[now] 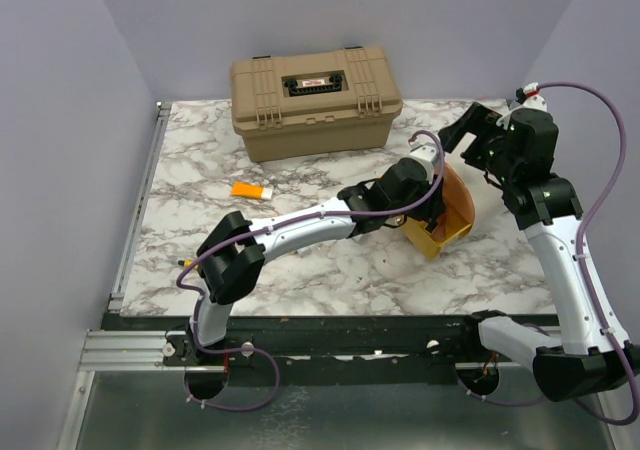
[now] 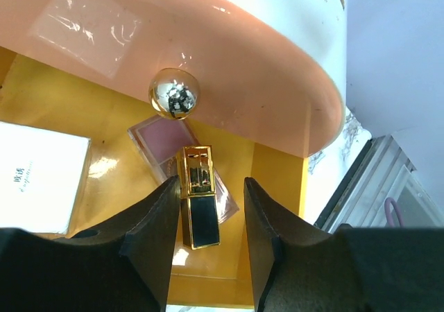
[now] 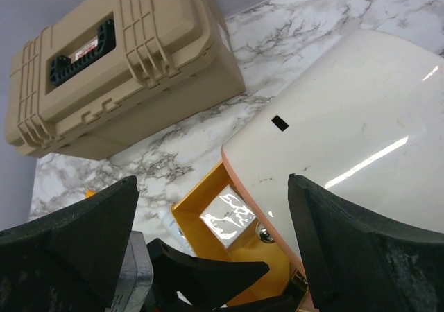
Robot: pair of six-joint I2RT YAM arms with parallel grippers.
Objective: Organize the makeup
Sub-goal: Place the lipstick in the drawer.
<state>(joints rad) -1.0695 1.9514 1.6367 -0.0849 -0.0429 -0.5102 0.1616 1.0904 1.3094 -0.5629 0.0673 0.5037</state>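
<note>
Left fingers point(image 2: 152, 236): spread around the gold stick point(image 2: 198, 204), not pinching.
Gold stick: lying inside the round pouch point(image 2: 277, 83).
Right fingers point(image 3: 76, 243): spread, over the pouch.
Risk: a finger could bump the stick and drag it out.

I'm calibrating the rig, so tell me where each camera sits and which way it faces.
Top external: high behind the left arm and right arm, looking down at the marble table and tan case.
Left wrist: at the open pouch, facing its yellow inside and a gold lipstick; left gripper open.
Right wrist: above the pouch lid, facing the tan case; right gripper open.
Shared: the pouch shows in all three.
</note>
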